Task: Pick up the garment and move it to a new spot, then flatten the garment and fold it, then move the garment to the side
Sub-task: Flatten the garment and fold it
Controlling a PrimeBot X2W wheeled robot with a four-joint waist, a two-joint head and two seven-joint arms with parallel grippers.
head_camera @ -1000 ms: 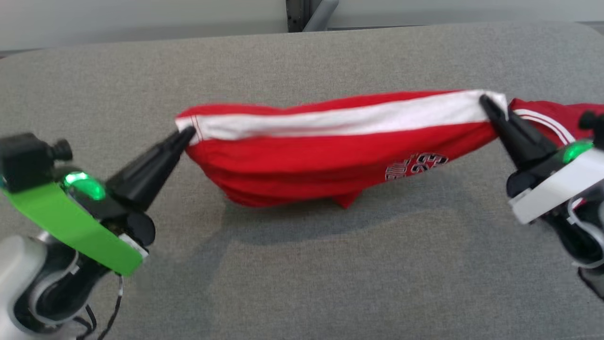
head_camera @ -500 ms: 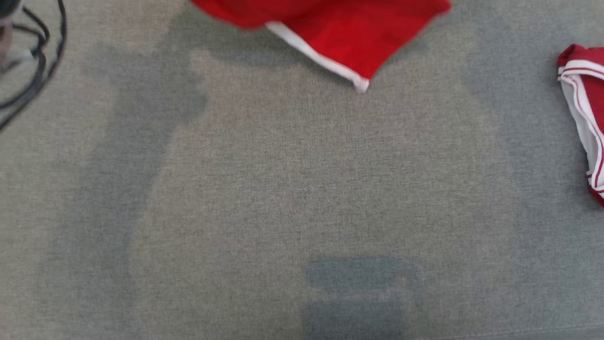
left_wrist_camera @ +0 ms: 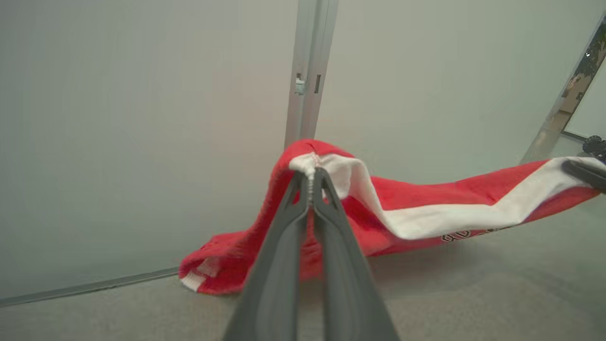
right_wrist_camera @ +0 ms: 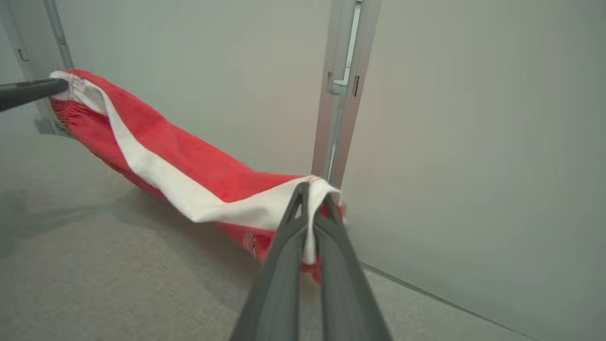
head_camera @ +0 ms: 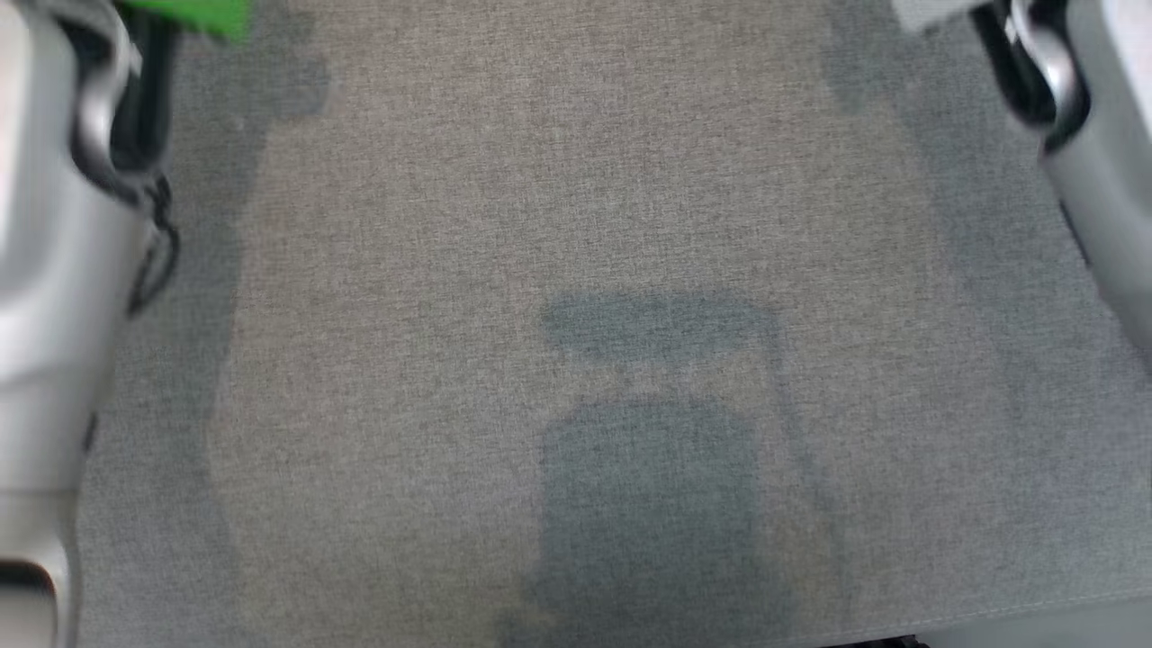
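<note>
The garment (left_wrist_camera: 426,213) is hanging stretched between two grips. The left gripper (left_wrist_camera: 312,177) is clamping one end of its white band, and the right gripper (right_wrist_camera: 310,199) is clamping the other. This is probably pulling it taut for flattening, while its red folds are sagging onto the grey table (right_wrist_camera: 94,284). The left forearm (head_camera: 54,270) and right forearm (head_camera: 1102,162) are reaching forward, well apart.

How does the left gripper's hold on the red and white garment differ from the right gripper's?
The left gripper pinches the garment's white band at its tips alone; the right gripper has the band running down between its fingers. Beyond the left gripper a red fold trails onto the grey surface; beyond the right gripper little cloth shows. Both are shut on the garment, stretched between them.
</note>
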